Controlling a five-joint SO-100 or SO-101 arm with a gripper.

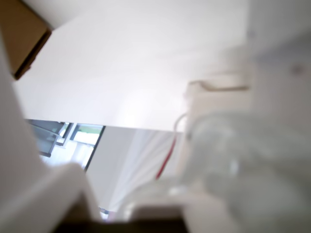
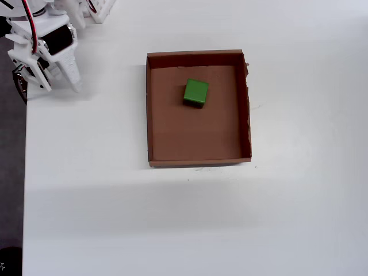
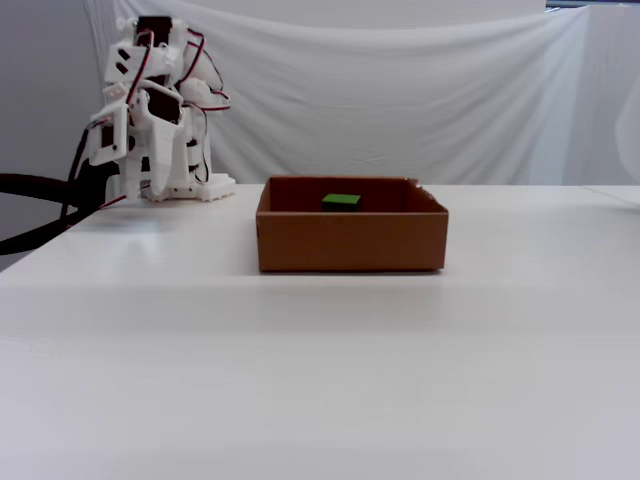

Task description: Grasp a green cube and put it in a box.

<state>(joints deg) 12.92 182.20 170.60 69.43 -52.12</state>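
Observation:
The green cube (image 2: 196, 92) lies inside the brown cardboard box (image 2: 198, 54), in the half nearer the arm's end of the table. The fixed view shows only the cube's top (image 3: 341, 201) over the box's front wall (image 3: 350, 240). My gripper (image 2: 60, 89) hangs folded back at the table's top-left corner in the overhead view, far from the box, pointing down at the table (image 3: 148, 190). It is shut with nothing between its fingers. In the wrist view the blurred white fingers (image 1: 19, 170) frame bare table, and a box corner (image 1: 19, 34) shows at the top left.
The table's left edge (image 2: 24, 172) runs just beside the arm in the overhead view. A black cable (image 3: 30, 185) trails off the table at the left of the fixed view. A white curtain (image 3: 400, 90) hangs behind the table.

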